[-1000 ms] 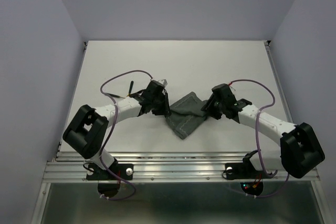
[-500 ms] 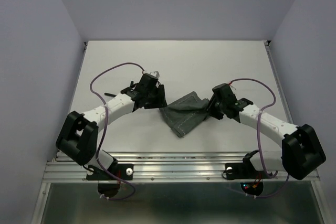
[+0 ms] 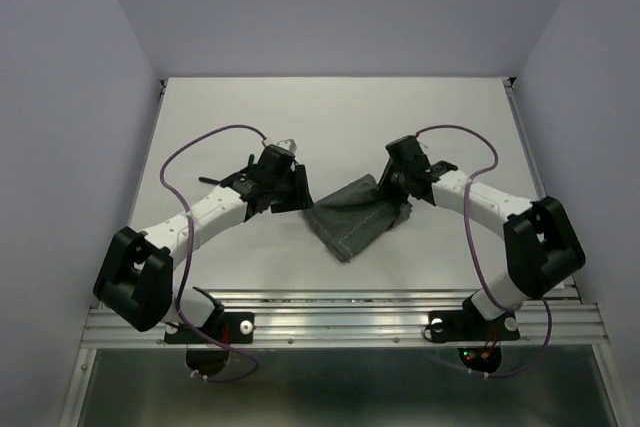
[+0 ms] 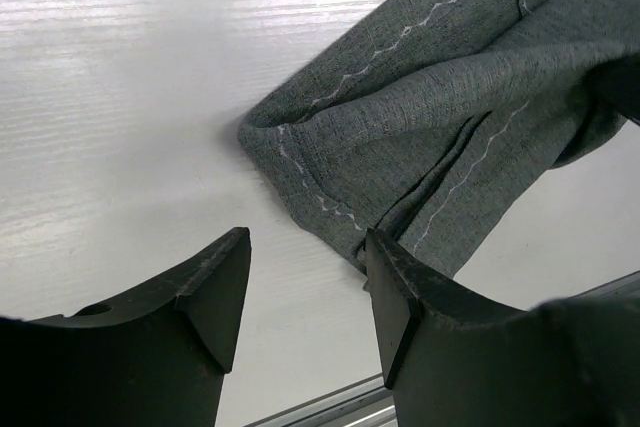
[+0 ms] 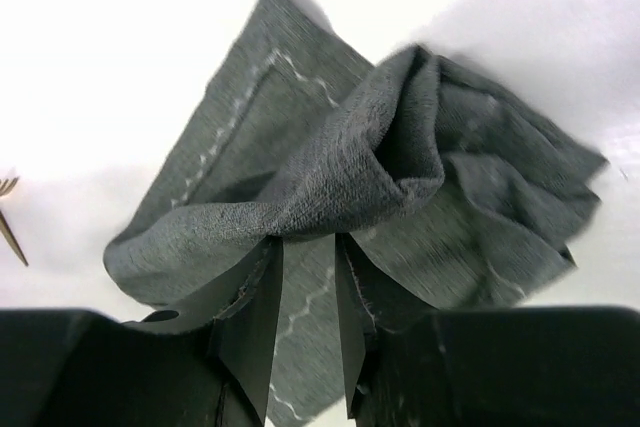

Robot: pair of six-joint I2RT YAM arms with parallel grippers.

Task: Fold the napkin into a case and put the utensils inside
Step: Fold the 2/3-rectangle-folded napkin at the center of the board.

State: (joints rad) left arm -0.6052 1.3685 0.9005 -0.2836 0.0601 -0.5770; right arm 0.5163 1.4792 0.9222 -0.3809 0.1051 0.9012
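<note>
Top external view: fixed above and behind the arm bases, looking down and forward over the whole desk (image 3: 340, 117) — distant. Left wrist view: close, low over the desk, sighting past the left end effector (image 4: 305, 277) at the napkin (image 4: 420, 137). Right wrist view: closer still, the right end effector (image 5: 308, 287) against the same napkin — common to all three views.
</note>
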